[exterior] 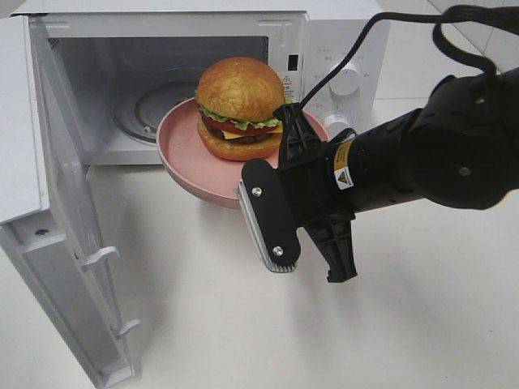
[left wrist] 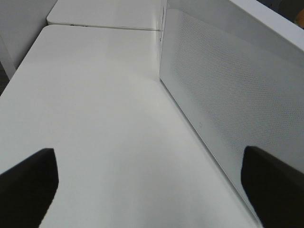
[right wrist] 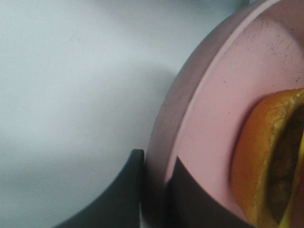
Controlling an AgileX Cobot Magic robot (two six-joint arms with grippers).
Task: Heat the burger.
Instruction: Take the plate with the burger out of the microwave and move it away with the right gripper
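The burger (exterior: pixel 240 108), with a golden bun, lettuce and a dark patty, sits on a pink plate (exterior: pixel 180 142) that hangs in the air just in front of the open microwave (exterior: pixel 324 40). My right gripper (exterior: pixel 288 121) is shut on the plate's right rim. In the right wrist view the right gripper (right wrist: pixel 156 194) pinches the plate's rim (right wrist: pixel 199 109), with the burger (right wrist: pixel 261 161) close behind. My left gripper (left wrist: pixel 149 185) stands open over bare table, nothing between its fingers (left wrist: pixel 28 185), beside the microwave door (left wrist: pixel 228 95). It does not show in the exterior high view.
The microwave door (exterior: pixel 49 203) is swung wide open to the left, reaching toward the table's front edge. A glass turntable (exterior: pixel 150 109) lies inside the cavity. The control knobs (exterior: pixel 347 79) are on the microwave's right panel. White table (exterior: pixel 203 308) lies in front.
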